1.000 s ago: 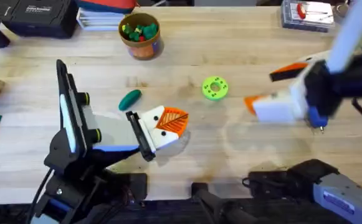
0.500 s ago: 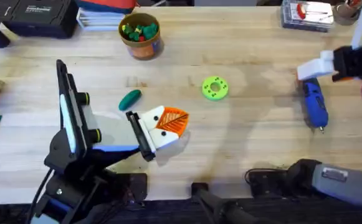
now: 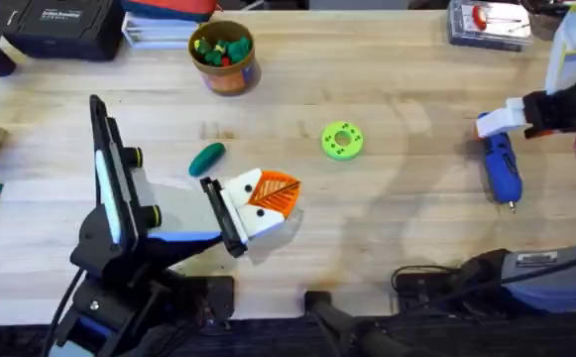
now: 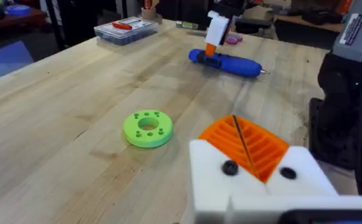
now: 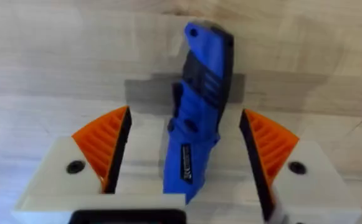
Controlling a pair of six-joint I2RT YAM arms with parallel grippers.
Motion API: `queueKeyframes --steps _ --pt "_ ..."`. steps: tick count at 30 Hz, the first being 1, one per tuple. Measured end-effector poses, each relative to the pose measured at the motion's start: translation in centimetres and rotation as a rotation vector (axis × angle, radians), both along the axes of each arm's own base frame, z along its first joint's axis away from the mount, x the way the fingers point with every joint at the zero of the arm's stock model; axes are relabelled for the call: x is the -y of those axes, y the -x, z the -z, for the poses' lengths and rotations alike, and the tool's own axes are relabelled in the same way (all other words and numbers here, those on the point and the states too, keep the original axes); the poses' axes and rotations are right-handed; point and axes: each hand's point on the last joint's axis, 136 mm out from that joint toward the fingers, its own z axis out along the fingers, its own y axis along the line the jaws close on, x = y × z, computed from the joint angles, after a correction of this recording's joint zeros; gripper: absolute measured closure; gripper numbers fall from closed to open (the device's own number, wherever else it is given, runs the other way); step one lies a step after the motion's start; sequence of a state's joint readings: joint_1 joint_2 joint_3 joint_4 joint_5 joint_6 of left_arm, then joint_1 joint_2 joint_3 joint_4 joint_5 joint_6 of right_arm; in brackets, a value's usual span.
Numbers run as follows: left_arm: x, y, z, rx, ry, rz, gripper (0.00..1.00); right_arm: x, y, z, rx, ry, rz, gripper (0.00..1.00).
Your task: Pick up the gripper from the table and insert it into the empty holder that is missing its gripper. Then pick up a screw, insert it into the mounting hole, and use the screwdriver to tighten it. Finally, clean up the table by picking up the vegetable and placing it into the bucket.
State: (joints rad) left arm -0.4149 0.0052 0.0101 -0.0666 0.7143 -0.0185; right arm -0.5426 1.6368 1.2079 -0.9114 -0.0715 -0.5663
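Your right pincer (image 5: 184, 165) hangs straight over the screwdriver (image 5: 198, 106), its orange pads spread wide with the blue body lying between them, touching neither; the tool's long axis runs out from between the fingers and away, nearly square to the line joining the two pads, leaning only a little, so a plain closing should catch it across its width; in the overhead view the screwdriver (image 3: 501, 169) lies flat on the table (image 3: 406, 89) with its metal tip toward the arm bases. This arm is plainly the nearer one; your left pincer (image 3: 268, 203) rests well apart, its orange fingers pressed together on nothing, the vegetable (image 3: 206, 157) just beside it.
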Motion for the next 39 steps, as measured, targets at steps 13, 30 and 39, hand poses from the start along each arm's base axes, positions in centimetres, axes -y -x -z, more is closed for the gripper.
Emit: queueKeyframes --steps 13,30,39 --pt "0.0 0.0 0.0 0.000 0.000 -0.002 0.989 0.1 -0.1 4.7 -0.104 -0.061 -0.011 0.014" --pt "0.0 0.0 0.0 0.000 0.000 -0.003 0.989 0.5 -0.6 4.8 -0.087 -0.047 -0.016 0.973" --pt "0.0 -0.1 0.0 0.000 0.000 -0.003 0.989 0.2 -0.2 3.9 -0.077 -0.043 -0.001 0.973"
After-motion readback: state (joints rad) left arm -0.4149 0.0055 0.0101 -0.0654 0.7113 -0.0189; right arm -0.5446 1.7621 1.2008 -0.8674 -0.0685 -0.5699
